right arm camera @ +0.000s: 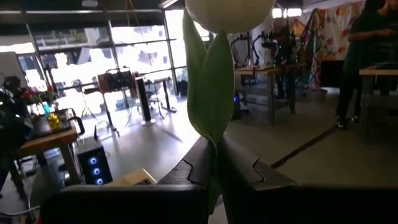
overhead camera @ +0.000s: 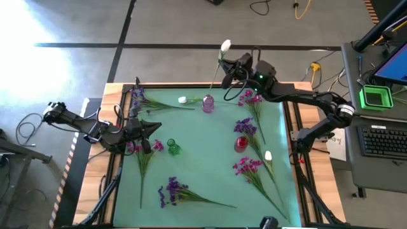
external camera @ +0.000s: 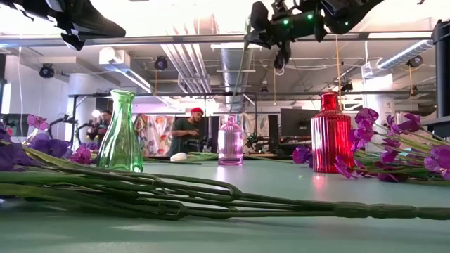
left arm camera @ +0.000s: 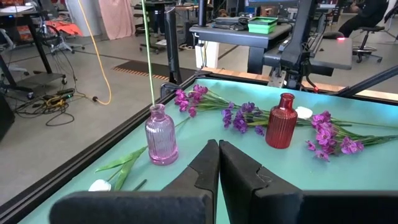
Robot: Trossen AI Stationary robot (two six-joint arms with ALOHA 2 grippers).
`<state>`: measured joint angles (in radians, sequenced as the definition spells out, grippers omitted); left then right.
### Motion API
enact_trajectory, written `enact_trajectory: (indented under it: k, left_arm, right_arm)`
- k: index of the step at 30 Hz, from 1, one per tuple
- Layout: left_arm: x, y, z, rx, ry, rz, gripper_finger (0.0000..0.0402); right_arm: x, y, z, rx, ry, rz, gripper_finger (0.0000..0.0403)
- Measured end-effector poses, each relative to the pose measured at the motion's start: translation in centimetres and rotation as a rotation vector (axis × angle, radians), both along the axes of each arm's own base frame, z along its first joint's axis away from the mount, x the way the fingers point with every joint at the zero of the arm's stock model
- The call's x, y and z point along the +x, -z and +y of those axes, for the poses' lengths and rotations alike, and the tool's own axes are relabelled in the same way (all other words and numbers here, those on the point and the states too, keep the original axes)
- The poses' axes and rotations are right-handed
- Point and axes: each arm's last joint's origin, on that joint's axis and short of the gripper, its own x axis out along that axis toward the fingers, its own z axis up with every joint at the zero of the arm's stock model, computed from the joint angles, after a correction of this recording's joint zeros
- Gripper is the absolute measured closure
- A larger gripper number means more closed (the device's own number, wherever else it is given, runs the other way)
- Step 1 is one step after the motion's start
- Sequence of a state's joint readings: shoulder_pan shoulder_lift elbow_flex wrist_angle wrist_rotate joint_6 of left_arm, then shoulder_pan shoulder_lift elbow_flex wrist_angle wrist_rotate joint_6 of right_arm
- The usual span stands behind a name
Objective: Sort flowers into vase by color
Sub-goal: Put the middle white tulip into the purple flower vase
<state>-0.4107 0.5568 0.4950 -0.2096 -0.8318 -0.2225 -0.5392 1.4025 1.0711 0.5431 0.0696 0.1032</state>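
1. Green stems (external camera: 211, 197) flat on teal table (overhead camera: 203, 159), foremost.
2. Right gripper (right arm camera: 214, 163) clamped on white flower (overhead camera: 225, 46), stem dipping into pink vase (overhead camera: 208, 104).
3. Left gripper (overhead camera: 156, 128) closed, empty, above green vase (overhead camera: 172, 147).

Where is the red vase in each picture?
High view: red vase right of centre on the green mat.
Low view: red vase right of the pink vase.
Left wrist view: red vase among purple blooms.
Right wrist view: not in it.
Shared landmark: the pink vase.
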Motion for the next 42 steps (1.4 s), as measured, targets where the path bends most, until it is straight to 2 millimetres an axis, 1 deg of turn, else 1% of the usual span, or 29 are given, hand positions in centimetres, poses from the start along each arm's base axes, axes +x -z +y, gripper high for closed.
enact_trajectory:
  k: [7,10,18,27,37,42]
  left_arm:
    - [0.0,0.0,0.0,0.003,0.000,0.002,0.0402]
    - [0.0,0.0,0.0,0.004,0.000,0.002,0.0402]
    - [0.0,0.0,0.0,0.003,0.001,0.002,0.0402]
    - [0.0,0.0,0.0,0.005,0.000,0.003,0.0402]
    - [0.2,0.1,-0.1,0.064,0.012,0.039,0.0402]
    - [0.4,0.3,-0.2,0.067,0.012,0.052,0.0402]
  right_arm:
    - [0.1,-0.1,0.1,0.006,-0.007,0.011,0.0390]
    - [0.2,0.1,0.1,0.009,-0.006,0.016,0.0390]
    - [0.7,1.6,0.1,0.032,-0.015,0.054,0.0390]
    - [2.0,3.7,0.7,0.078,-0.047,0.100,0.0390]
    - [3.4,6.3,0.4,0.151,-0.059,0.144,0.0390]
    - [3.8,6.7,0.7,0.178,-0.087,0.141,0.0390]
